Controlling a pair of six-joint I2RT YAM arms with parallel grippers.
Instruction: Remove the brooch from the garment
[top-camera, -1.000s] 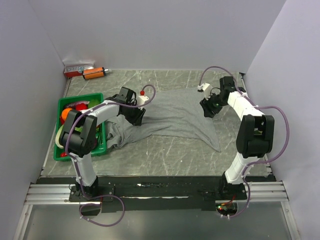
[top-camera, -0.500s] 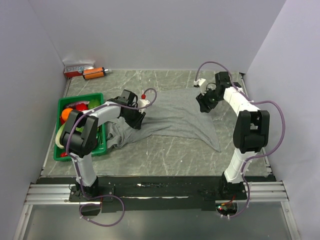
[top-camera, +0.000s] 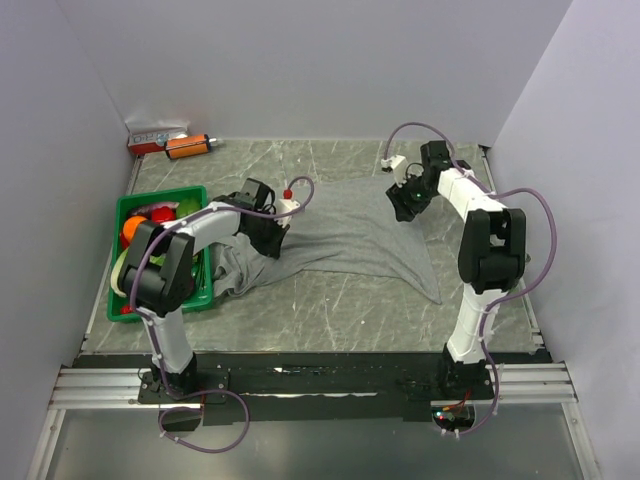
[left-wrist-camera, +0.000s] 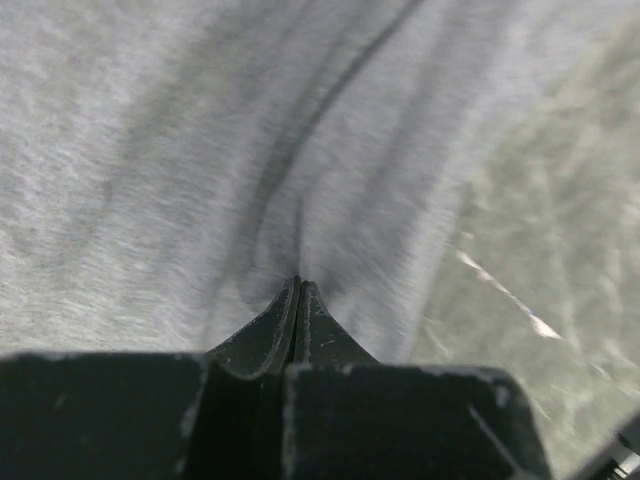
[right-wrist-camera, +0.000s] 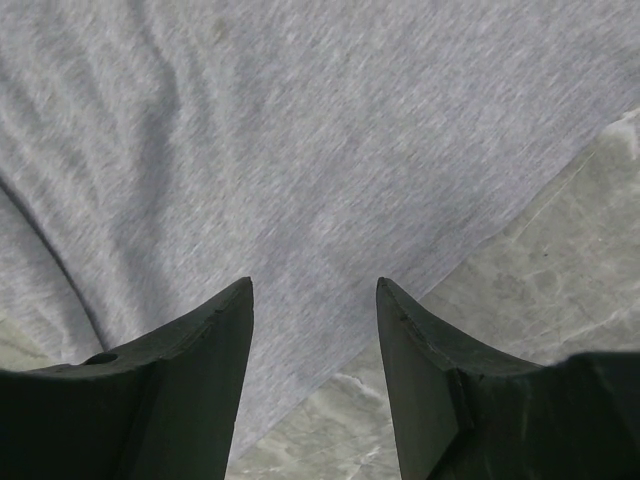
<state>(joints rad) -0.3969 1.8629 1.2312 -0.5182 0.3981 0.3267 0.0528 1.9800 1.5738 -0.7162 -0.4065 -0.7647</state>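
Note:
The grey garment (top-camera: 350, 235) lies spread and rumpled on the table between the arms. My left gripper (top-camera: 272, 240) is at its left part. In the left wrist view the jaws (left-wrist-camera: 298, 285) are shut tight, with folds of the garment (left-wrist-camera: 200, 150) running into their tips. My right gripper (top-camera: 402, 205) hangs over the garment's far right edge. In the right wrist view it (right-wrist-camera: 313, 290) is open and empty, with the garment (right-wrist-camera: 300, 130) and its edge below. The brooch does not show in any view.
A green crate (top-camera: 160, 250) with colourful items stands left of the garment, close to my left arm. An orange object (top-camera: 187, 146) and a red-and-white box (top-camera: 150, 138) lie at the far left corner. Walls close in the table on the left, back and right.
My right gripper has moved left and toward the back wall, along the garment's far right edge. My left gripper has stayed at the garment's left part.

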